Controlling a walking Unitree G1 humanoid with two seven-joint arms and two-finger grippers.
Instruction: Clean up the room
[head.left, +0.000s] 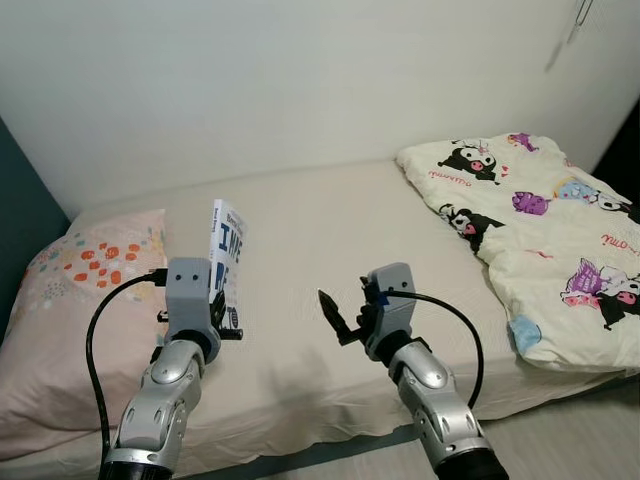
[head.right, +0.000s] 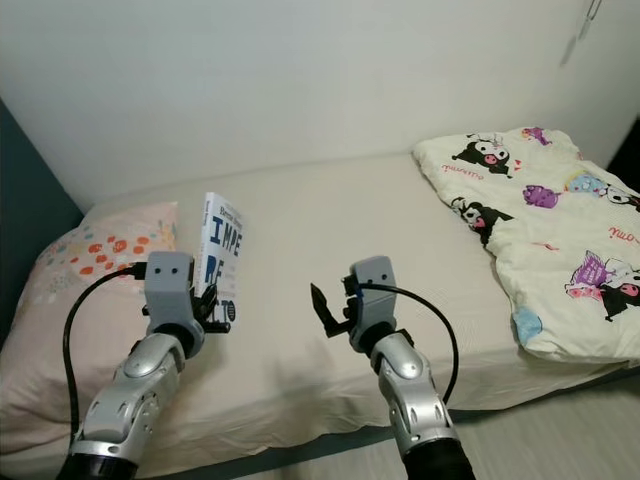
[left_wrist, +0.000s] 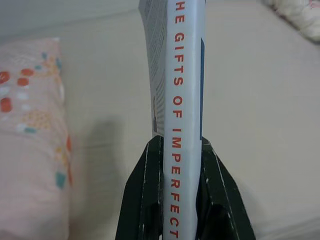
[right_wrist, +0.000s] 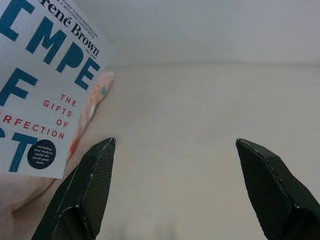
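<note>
Left tool (left_wrist: 181, 200) clamps upright book (head.left: 228, 255); right tool (right_wrist: 175, 195) spread wide, empty.

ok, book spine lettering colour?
Red, on the pale book spine; clearest in the left wrist view.

Both silver arms raised forward, forearms angled up, cables looping from wrists. Left gripper (left_wrist: 181, 192) clamped tight, fingers (left_wrist: 145, 200) pressed flat on either side of held book (head.left: 228, 262), wrist upright. Right gripper (right_wrist: 175, 185) held beside it, fingers (right_wrist: 90, 185) spread wide apart, gripping nothing.
</note>
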